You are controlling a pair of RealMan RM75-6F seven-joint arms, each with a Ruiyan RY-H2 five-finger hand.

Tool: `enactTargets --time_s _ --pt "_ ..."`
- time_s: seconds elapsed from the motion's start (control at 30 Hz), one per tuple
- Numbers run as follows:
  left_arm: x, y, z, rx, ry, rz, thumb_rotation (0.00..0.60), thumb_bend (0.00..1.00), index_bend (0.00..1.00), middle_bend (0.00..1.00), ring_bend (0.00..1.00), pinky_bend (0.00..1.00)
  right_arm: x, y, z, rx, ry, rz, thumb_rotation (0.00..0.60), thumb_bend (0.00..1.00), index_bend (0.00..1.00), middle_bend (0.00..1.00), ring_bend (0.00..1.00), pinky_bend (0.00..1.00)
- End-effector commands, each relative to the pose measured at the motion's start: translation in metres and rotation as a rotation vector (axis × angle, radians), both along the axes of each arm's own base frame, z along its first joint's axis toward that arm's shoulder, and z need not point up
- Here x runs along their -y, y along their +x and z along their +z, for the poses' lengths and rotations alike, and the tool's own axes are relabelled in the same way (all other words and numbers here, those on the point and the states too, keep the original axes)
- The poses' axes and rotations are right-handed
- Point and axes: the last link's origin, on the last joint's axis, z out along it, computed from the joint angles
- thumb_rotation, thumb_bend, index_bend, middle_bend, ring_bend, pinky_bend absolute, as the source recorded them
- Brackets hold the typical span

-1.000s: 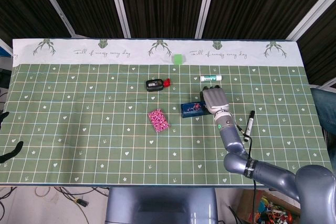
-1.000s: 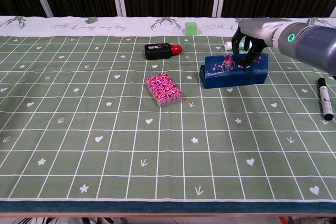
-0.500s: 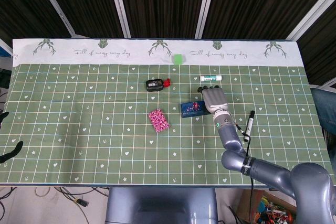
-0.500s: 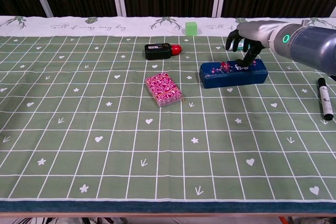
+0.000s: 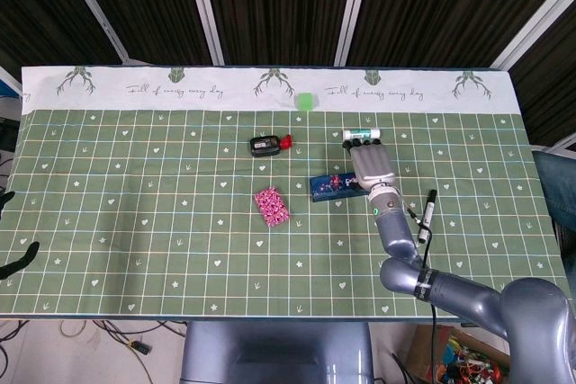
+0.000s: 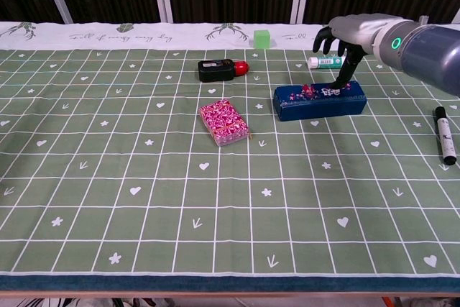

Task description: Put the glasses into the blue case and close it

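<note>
The blue case lies closed and flat on the green checked tablecloth, its long side running left to right, with a small floral pattern on its lid. The glasses cannot be seen in either view; whether they are inside the shut case cannot be told.

The right hand hangs above the rear right part of the case. Its fingers are apart and curved downward, holding nothing; in the chest view one dark fingertip points down toward the case's back edge, and it seems to sit just above the lid, though contact is hard to judge from this angle. In the head view the same hand covers the right end of the case.

Just behind the hand lies a white tube with a green band. To the right of the case, well apart, a black marker lies on the cloth. Left of the case sits a pink patterned packet, tilted, and behind that a black device with a red end. A small green cube stands near the white border strip at the far side of the table.

The left hand shows only as dark fingertips at the left edge of the head view, too little to say how it is posed.
</note>
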Motion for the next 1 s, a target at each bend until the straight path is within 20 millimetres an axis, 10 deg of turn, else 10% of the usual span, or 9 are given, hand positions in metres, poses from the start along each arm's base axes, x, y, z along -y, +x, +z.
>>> enactTargets --time_s 0.03,0.4,0.53,1.0 --pt "0.000 0.000 0.000 -0.001 0.000 -0.002 0.600 0.21 0.15 0.00 0.00 0.00 -0.010 -0.003 0.014 0.009 -0.038 0.025 0.600 0.17 0.20 0.20 0.25 0.23" --pt "0.001 0.003 0.001 -0.011 0.002 -0.022 0.600 0.21 0.15 0.00 0.00 0.00 -0.068 -0.037 0.073 0.122 -0.198 0.095 0.600 0.13 0.17 0.15 0.20 0.23" --pt "0.003 0.010 -0.002 -0.056 -0.022 -0.072 0.600 0.21 0.15 0.00 0.00 0.00 -0.128 -0.085 0.106 0.190 -0.321 0.135 0.600 0.13 0.17 0.13 0.17 0.22" --pt "0.006 0.017 -0.002 -0.092 -0.050 -0.127 0.600 0.21 0.15 0.00 0.00 0.00 -0.198 -0.150 0.105 0.087 -0.377 0.205 0.600 0.12 0.15 0.08 0.12 0.21"
